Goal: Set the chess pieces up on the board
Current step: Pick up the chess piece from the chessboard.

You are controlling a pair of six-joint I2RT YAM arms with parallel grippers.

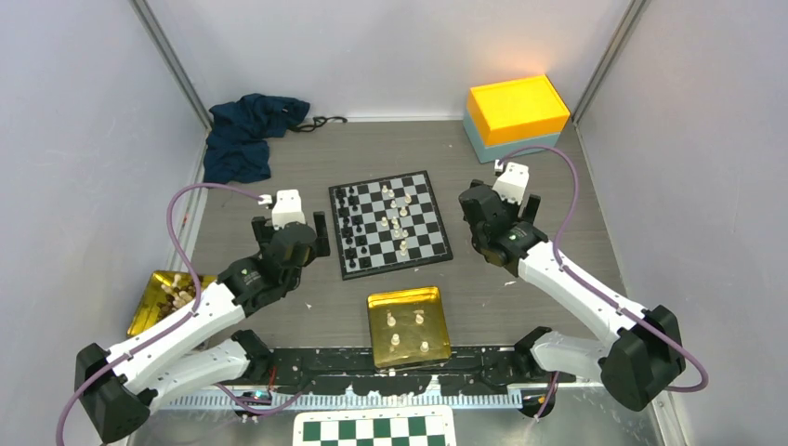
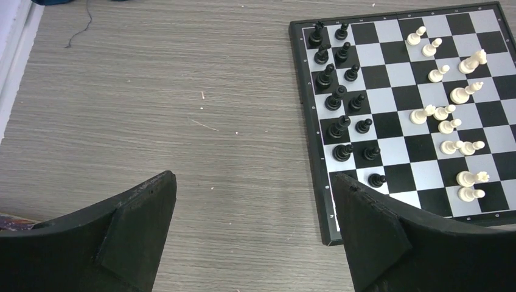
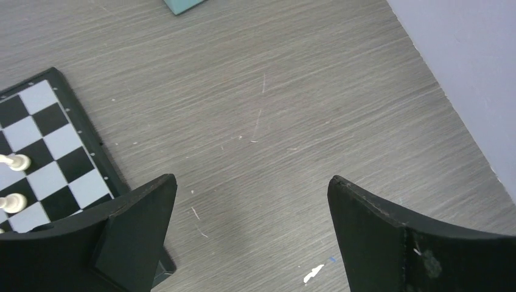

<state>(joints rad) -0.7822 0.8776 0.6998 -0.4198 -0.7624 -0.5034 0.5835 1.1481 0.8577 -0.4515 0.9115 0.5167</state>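
Chess pieces (image 2: 335, 98) on board (image 2: 387, 124).

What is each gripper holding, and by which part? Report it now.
Nothing is held. The left gripper and the right gripper are both open, with only the table showing between their fingers.

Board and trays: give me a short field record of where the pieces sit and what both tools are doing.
board: flat on table
black pieces: two columns along the board's left side
white pieces: scattered mid-board, not in rows
centre gold tray: a few white pieces inside
left gold tray: pieces inside, partly hidden by left arm
left tool: open, empty, left of board
right tool: open, empty, right of board
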